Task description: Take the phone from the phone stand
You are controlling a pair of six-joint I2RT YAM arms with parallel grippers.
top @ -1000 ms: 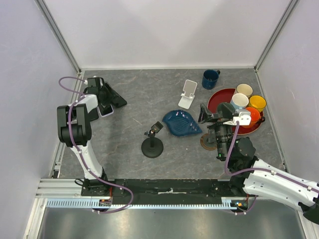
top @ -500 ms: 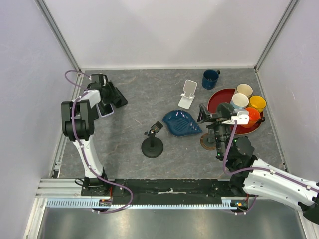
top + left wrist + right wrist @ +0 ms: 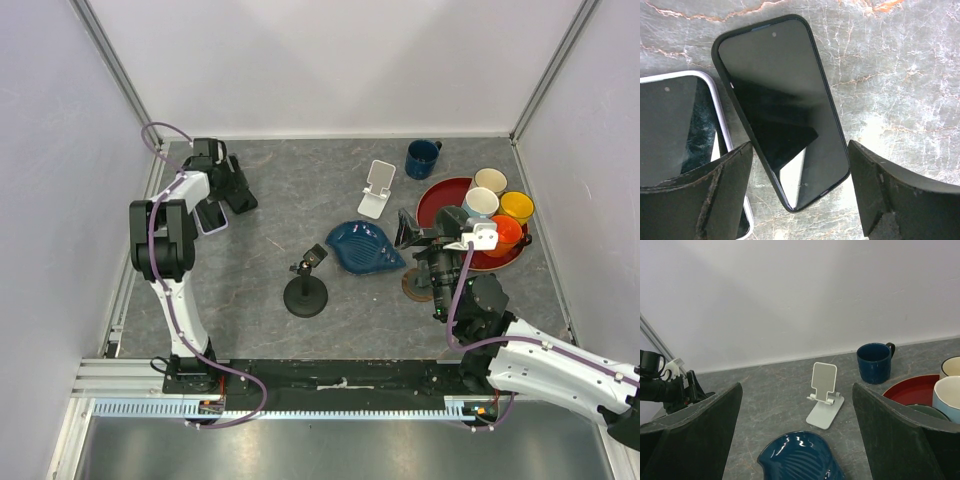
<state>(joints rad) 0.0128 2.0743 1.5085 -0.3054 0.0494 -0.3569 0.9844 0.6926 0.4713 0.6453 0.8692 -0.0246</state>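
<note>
My left fingers (image 3: 700,190) have just spread wider and let go. They stand open on each side of the phone (image 3: 782,110) and are not pinching it. The phone lies flat on the surface (image 3: 900,75), just beside another phone (image 3: 675,125) with a white rim. The phone stand (image 3: 377,190) is bare, so I think the job is nearly done. My right fingers (image 3: 690,430) are wide open and hold nothing.

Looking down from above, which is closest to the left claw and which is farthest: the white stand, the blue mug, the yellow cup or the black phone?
Starting from the left gripper:
1. black phone, lying flat right under its fingers, far left.
2. white stand, middle of the table.
3. blue mug, at the back, right of centre.
4. yellow cup, far right.
</note>
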